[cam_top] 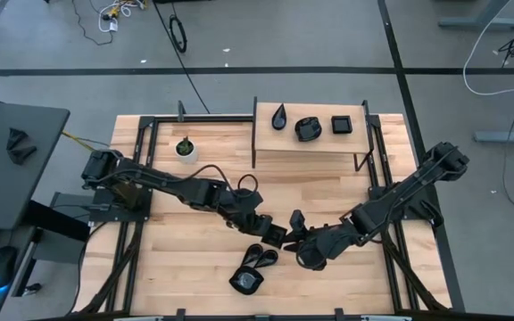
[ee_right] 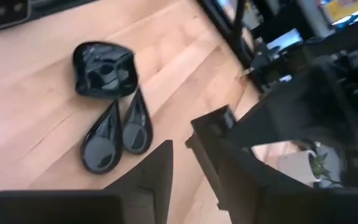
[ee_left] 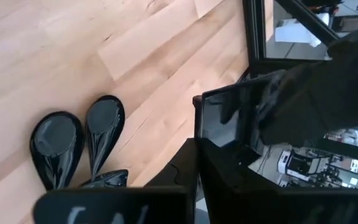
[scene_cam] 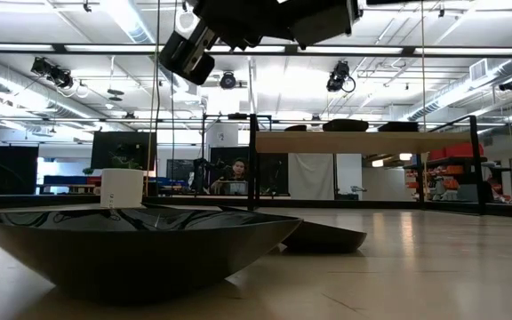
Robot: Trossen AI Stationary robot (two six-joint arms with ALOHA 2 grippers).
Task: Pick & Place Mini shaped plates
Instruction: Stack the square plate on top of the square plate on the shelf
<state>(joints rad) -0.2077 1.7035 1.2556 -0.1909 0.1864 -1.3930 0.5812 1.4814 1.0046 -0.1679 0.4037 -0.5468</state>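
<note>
Seven small shiny black plates are seen in all, one of them held up between the grippers. Three are set in a row on the raised wooden shelf [cam_top: 306, 147]: a teardrop plate [cam_top: 279, 116] at one end, a rounded plate [cam_top: 307, 128] in the middle, and a square plate [cam_top: 342, 124] at the other end. The three are kept apart. Well away from the shelf, two more teardrop plates [ee_right: 115, 132] are laid side by side, touching. A rounded, wavy-edged plate [ee_right: 104, 69] is laid flat just beside their pointed tips.
</note>
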